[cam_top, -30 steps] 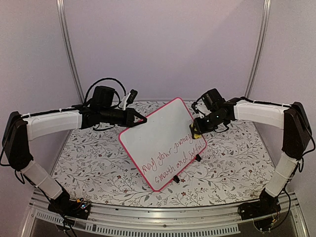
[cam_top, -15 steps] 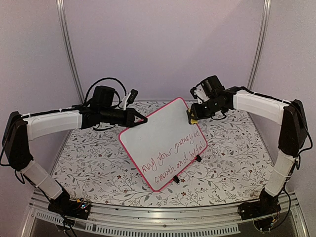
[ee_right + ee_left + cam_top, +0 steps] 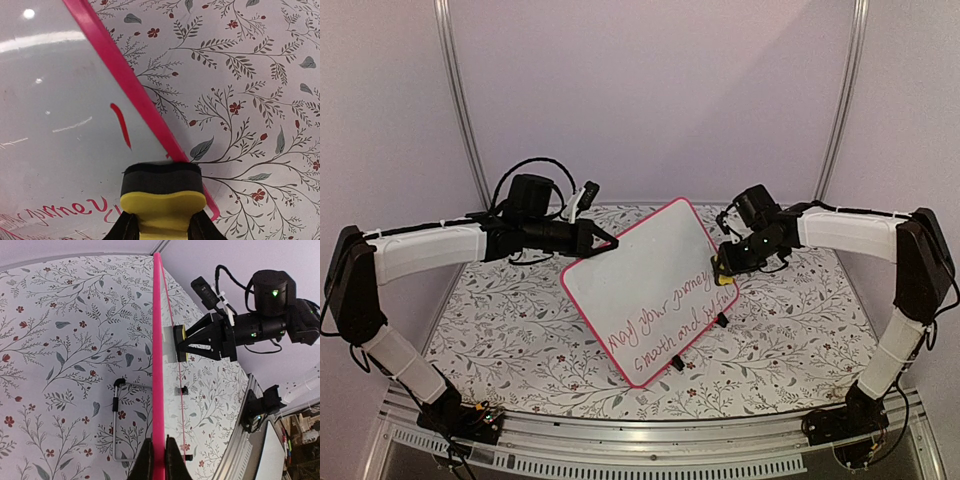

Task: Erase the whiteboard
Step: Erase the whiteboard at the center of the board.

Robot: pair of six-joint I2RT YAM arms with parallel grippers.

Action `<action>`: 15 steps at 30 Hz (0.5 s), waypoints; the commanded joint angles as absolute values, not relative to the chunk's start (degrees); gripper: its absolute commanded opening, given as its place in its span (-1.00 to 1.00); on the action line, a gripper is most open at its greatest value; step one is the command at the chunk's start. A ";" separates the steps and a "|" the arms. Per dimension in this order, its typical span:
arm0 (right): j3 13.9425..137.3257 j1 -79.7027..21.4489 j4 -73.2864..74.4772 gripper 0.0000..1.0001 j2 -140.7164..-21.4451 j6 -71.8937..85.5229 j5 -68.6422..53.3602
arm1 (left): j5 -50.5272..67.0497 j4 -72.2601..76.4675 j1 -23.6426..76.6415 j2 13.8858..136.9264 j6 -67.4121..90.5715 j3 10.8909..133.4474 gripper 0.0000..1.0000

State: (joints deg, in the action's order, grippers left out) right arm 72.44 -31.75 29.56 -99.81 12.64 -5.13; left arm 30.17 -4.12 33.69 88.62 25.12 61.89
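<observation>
Most work remains, I judge: the whiteboard (image 3: 640, 275), tilted at mid-tabletop (image 3: 800, 330) with the left claw (image 3: 605, 243) pinching its far-left edge, bears two red lines of writing (image 3: 670, 320), the right claw (image 3: 723, 266) pinching the eraser (image 3: 161, 192) at its right edge.

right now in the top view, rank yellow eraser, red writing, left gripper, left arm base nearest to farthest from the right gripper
1. yellow eraser: held by the right gripper
2. red writing: beside it, on the whiteboard
3. left gripper: whiteboard's left edge
4. left arm base: near-left corner
</observation>
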 commanded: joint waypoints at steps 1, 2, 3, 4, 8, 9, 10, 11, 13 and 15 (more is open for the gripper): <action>69.37 -31.49 28.65 -0.39 -98.70 13.38 -5.42 | 29.25 -7.81 35.25 89.27 19.04 61.01 -1.00; 69.04 -31.51 27.94 -0.39 -98.28 13.30 -5.05 | 29.24 -7.81 35.29 89.25 19.00 61.00 -1.00; 68.63 -31.47 26.97 -0.40 -97.94 13.23 -4.40 | 29.26 -7.82 35.26 89.29 19.06 61.00 -1.00; 68.19 -31.47 25.62 -0.40 -96.99 13.15 -3.90 | 29.27 -7.81 35.28 89.34 19.02 61.00 -1.00; 65.95 -31.47 17.94 -0.41 -92.74 12.59 -2.25 | 29.18 -7.81 35.29 89.47 19.04 61.00 -1.00; 65.71 -31.51 15.58 -0.41 -91.67 12.51 -1.68 | 29.17 -7.79 35.31 89.55 19.07 61.00 -1.00; 65.39 -31.53 13.53 -0.41 -91.14 12.40 -0.98 | 29.20 -7.81 35.25 89.59 19.05 61.00 -1.00; 65.06 -31.49 11.63 -0.41 -90.23 12.32 -0.40 | 29.33 -7.81 35.25 89.70 19.00 61.07 -1.00; 64.69 -31.47 8.03 -0.41 -89.41 11.94 -0.29 | 29.28 -7.86 35.25 89.82 19.04 61.08 -1.00; 64.60 -31.46 4.89 -0.42 -89.22 11.79 1.93 | 29.26 -7.84 35.26 89.82 19.06 61.08 -1.00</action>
State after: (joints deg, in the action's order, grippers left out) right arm 65.06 -31.75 15.79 -91.88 12.58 -1.85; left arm 30.57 -3.68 33.76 88.62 24.47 61.89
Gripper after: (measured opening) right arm 0.296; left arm 0.034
